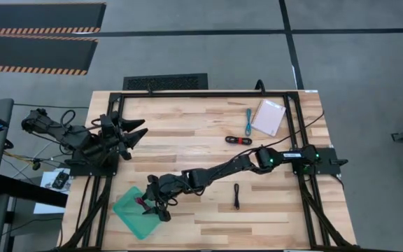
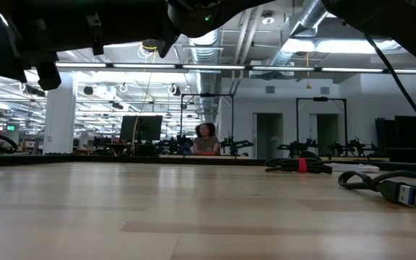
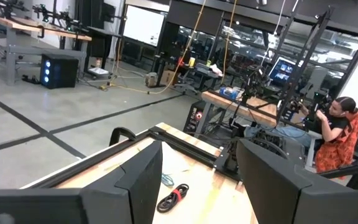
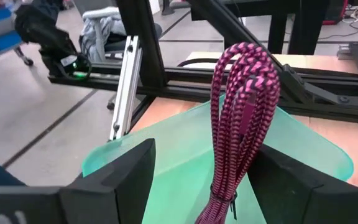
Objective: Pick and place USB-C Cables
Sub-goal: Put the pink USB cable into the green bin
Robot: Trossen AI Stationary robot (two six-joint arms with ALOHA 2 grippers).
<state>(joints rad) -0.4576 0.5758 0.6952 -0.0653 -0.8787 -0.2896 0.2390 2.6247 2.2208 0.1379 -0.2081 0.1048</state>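
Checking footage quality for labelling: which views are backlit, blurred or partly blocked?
Low view: ceiling lights glare, dark arms silhouetted, black cable with blue plug soft up close. Right wrist view: braided magenta cable sharp over the green tray. High view: evenly lit.

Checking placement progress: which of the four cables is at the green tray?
The magenta cable, standing between the right gripper's open fingers over the green tray. The teal cable, black-and-red cable and black cable lie on the table.
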